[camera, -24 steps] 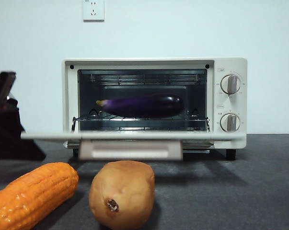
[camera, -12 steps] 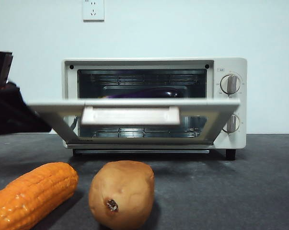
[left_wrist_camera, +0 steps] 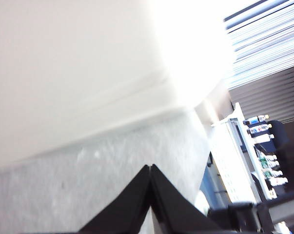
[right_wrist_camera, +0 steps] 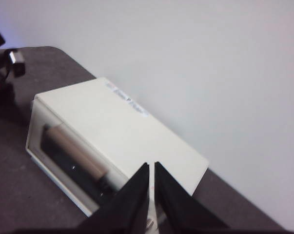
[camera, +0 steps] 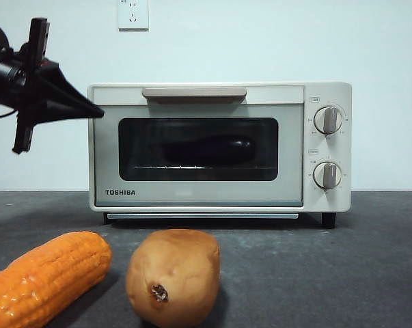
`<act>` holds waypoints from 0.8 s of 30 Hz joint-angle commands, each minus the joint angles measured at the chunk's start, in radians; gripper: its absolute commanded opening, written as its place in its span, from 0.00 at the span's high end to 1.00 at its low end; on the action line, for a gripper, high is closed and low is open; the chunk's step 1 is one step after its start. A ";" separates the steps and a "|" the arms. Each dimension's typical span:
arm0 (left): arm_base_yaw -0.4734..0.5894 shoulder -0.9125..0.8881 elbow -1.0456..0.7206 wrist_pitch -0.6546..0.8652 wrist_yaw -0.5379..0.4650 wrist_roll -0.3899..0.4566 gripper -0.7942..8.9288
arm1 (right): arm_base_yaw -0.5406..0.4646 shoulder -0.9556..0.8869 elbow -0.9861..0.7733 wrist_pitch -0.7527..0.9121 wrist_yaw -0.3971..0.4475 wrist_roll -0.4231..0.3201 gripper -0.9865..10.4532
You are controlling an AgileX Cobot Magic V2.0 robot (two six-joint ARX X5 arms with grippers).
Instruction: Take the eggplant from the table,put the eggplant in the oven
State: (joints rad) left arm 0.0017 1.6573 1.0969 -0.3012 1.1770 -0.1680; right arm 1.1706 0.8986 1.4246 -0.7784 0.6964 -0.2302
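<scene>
The cream-white Toshiba oven (camera: 219, 147) stands on the dark grey table (camera: 328, 273) with its door closed. Through the dark glass window the eggplant (camera: 209, 150) shows as a dim dark oval lying on the rack inside. My left gripper (camera: 96, 109) is shut and empty, its tip at the oven's upper left corner; its wrist view (left_wrist_camera: 150, 168) shows a blurred cream surface up close. My right gripper (right_wrist_camera: 151, 165) is shut and empty, high above the oven (right_wrist_camera: 112, 141), which shows from above in its wrist view.
An orange corn cob (camera: 45, 277) and a tan-brown potato (camera: 173, 277) lie at the near edge of the table in front of the oven. A wall socket (camera: 133, 14) sits on the white wall behind.
The oven door swung up from fully open to closed. The left gripper rose from low at the left to the oven's upper left corner.
</scene>
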 commanded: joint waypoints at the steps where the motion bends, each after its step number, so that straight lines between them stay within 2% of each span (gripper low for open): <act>1: 0.002 -0.021 0.037 0.002 -0.072 -0.019 0.91 | 0.010 0.018 0.020 -0.029 0.000 0.061 0.91; 5: -0.001 -0.133 0.039 0.001 -0.293 -0.024 0.91 | -0.003 0.036 0.013 -0.100 -0.010 0.078 0.91; 9: -0.032 -0.271 0.039 0.002 -0.408 -0.018 0.91 | -0.053 0.069 -0.015 -0.146 -0.149 0.088 0.91; 13: -0.103 -0.418 0.038 -0.016 -0.575 0.024 0.91 | -0.158 0.094 -0.095 -0.103 -0.282 0.089 0.91; 15: -0.151 -0.479 0.031 -0.040 -0.666 0.059 0.91 | -0.225 0.095 -0.162 -0.038 -0.344 0.101 0.91; 19: -0.249 -0.589 -0.036 -0.068 -0.815 0.081 0.91 | -0.380 0.080 -0.329 0.146 -0.491 0.193 0.91; 24: -0.337 -0.706 -0.199 -0.025 -0.953 0.069 0.91 | -0.514 0.026 -0.541 0.386 -0.514 0.238 0.91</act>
State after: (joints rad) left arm -0.3252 0.9562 0.9199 -0.3393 0.2516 -0.1032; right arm 0.6605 0.9291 0.9054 -0.4427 0.1848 -0.0383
